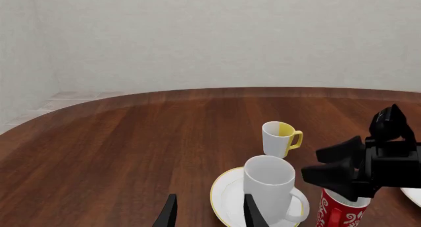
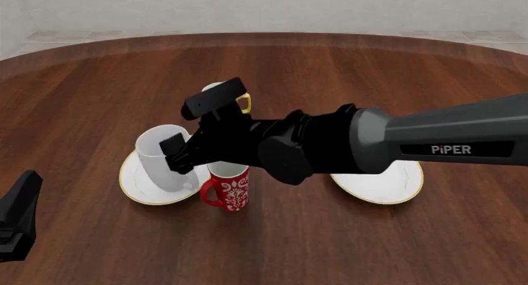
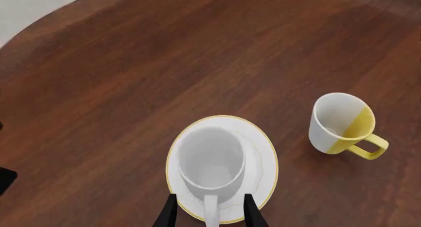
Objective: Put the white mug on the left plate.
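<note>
The white mug (image 2: 161,158) stands on the left plate (image 2: 136,187), a white plate with a golden rim. My right gripper (image 2: 194,127) hovers just over the mug, open, touching nothing. In the right wrist view the mug (image 3: 212,160) is seen from above on the plate (image 3: 263,153), with its handle between the spread fingers of the right gripper (image 3: 209,213). My left gripper (image 1: 210,214) is open and empty, low at the front left of the table (image 2: 17,220). Its wrist view shows the mug (image 1: 269,180), the plate (image 1: 224,193) and the right gripper (image 1: 332,163).
A red patterned mug (image 2: 229,189) stands just right of the left plate, under the right arm. A white and yellow mug (image 3: 338,123) stands behind them. The second plate (image 2: 387,186) lies to the right. The table's far edge curves below a pale wall.
</note>
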You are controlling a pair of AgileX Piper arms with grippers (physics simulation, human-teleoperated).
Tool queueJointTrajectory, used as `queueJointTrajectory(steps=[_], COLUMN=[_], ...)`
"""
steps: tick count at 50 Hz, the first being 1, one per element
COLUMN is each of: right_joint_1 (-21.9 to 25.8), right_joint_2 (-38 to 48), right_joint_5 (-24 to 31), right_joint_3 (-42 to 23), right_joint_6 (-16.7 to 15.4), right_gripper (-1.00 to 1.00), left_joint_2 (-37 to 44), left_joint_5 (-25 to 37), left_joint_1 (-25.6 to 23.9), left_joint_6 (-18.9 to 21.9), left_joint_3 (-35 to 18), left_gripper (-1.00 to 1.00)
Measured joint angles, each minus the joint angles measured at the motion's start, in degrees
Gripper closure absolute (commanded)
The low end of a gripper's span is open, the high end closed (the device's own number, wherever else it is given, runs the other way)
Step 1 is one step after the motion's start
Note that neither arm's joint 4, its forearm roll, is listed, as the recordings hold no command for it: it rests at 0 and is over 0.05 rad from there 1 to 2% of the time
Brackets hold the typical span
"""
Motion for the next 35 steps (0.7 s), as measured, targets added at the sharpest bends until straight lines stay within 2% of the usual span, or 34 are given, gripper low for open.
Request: queueJointTrajectory(steps=[35], right_joint_1=[-0.5], right_joint_2=[-4.1], right_joint_5=[0.8], right_joint_3=[0.9], right_joint_6=[0.7], right_gripper=[-1.00], left_joint_2=[0.0], left_joint_5=[0.0], left_joint_1=[0.0], left_joint_6=[0.0], left_joint_3=[0.0], left_gripper=[-1.00])
